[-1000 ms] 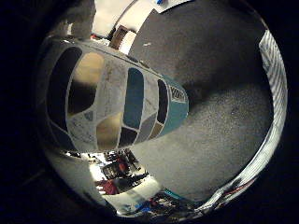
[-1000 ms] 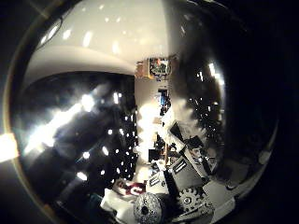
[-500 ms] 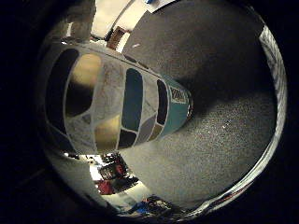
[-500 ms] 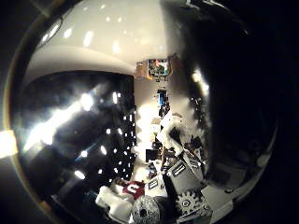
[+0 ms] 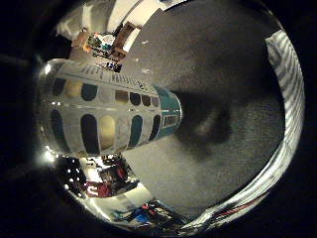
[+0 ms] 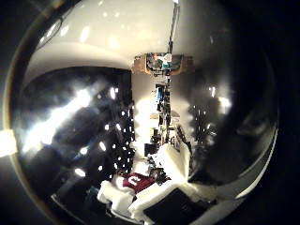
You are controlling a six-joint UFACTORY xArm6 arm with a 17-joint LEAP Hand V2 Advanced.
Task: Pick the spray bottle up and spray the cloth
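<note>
The spray bottle (image 5: 104, 119) fills much of the little finger side view, close to the palm. Its body is white with dark, tan and teal ovals, and its base is teal. The base points at the dark grey table (image 5: 223, 49), and its shadow on the table meets it. A striped cloth (image 5: 290, 99) lies on the table at the far edge of that view. White and black parts of my right hand (image 6: 159, 192) curl in at the edge of the thumb side view, around the bottle. The spray head is hidden.
A glossy dark and white surface (image 6: 79, 131) sits very near the thumb side camera; I cannot tell what it is. Room furniture and shelves (image 5: 106, 42) show beyond the table's far edge. A red object (image 5: 111, 178) sits off the table's other side.
The whole picture has shifted, so the camera has moved. The bottle is farther from the palm and lies at a different angle to the table, and its shadow still meets the base.
</note>
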